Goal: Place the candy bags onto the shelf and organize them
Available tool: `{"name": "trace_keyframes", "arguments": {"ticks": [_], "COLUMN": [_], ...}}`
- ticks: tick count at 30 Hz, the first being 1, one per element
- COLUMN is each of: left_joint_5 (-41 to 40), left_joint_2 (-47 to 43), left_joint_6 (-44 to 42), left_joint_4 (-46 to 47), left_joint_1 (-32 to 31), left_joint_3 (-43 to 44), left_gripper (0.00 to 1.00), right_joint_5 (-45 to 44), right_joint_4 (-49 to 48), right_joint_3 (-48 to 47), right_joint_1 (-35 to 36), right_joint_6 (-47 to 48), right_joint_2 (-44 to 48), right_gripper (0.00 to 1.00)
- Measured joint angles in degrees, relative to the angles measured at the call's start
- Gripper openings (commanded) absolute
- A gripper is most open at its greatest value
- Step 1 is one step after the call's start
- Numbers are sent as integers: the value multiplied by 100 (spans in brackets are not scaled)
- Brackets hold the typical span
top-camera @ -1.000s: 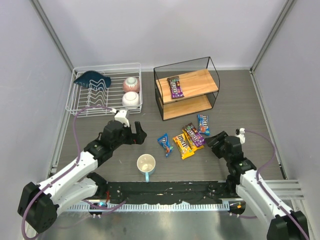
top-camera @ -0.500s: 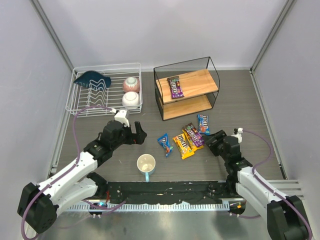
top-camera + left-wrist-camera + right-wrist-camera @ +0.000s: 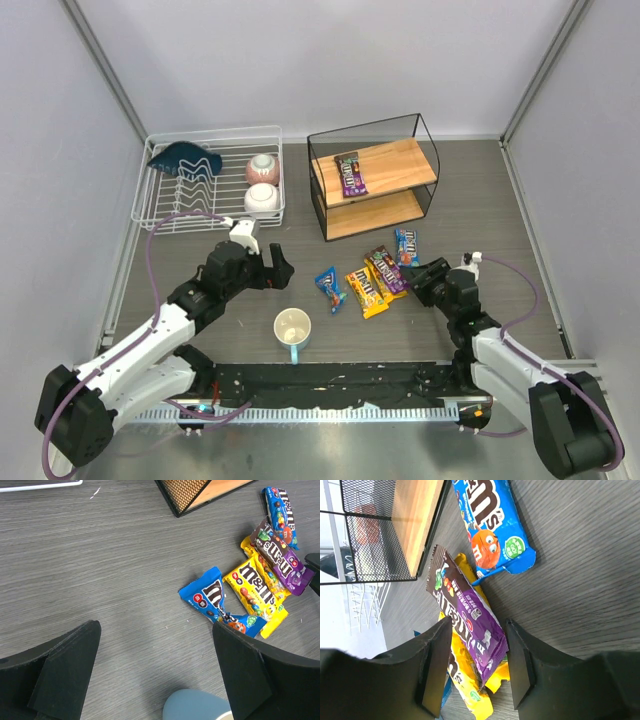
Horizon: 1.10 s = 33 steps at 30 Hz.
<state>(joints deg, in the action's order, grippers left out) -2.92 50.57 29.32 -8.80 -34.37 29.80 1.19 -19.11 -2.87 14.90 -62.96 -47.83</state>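
You can read "m&m's" in white on the near blue bag (image 3: 207, 592), on the yellow bag (image 3: 255, 592) just beside it, and on the purple bag (image 3: 277, 560) lying across that yellow one; a second yellow bag (image 3: 248, 544) shows only an edge from under the purple bag, its print hidden; the far blue bag (image 3: 280, 507) carries the same lettering, and your right wrist view adds an orange candy figure and a green round badge on it; the small print on the purple bag is too fine to read; these five lie together on the table (image 3: 480, 220), in front of the shelf (image 3: 400, 160); the sixth bag (image 3: 350, 173), purple, lies flat on the shelf's top board, its writing too small to make out from above; your left gripper (image 3: 155, 630) has its jaws spread wide and holds nothing, bare table between the fingers, the near blue bag's crumpled end just beside one finger, the mug (image 3: 197, 705) at the bottom edge of that view; your right gripper (image 3: 480, 625) sits low at the pile with jaws parted, the purple bag's near end lying between the fingers; you cannot tell whether either pad touches it; nothing is gripped.
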Motion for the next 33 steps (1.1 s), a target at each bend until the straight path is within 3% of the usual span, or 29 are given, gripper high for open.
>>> {"name": "trace_keyframes", "arguments": {"ticks": [8,19,26,33], "left_joint_5": [0,0,0,0], "left_joint_2": [-2,-2,-2,-7], "left_joint_6": [0,0,0,0], "left_joint_4": [0,0,2,0], "left_joint_1": [-7,-7,-7,-7], "left_joint_3": [0,0,0,0], "left_gripper": [100,100,100,100], "right_joint_5": [190,306,302,284], "right_joint_4": [-168,-363,-168,761], "right_joint_3": [0,2,2,-629], "right_joint_1": [0,0,0,0], "right_joint_6": [-26,-85,13,625], "right_joint_2": [-323,-466,-212,516], "right_gripper": [47,2,1,1]}}
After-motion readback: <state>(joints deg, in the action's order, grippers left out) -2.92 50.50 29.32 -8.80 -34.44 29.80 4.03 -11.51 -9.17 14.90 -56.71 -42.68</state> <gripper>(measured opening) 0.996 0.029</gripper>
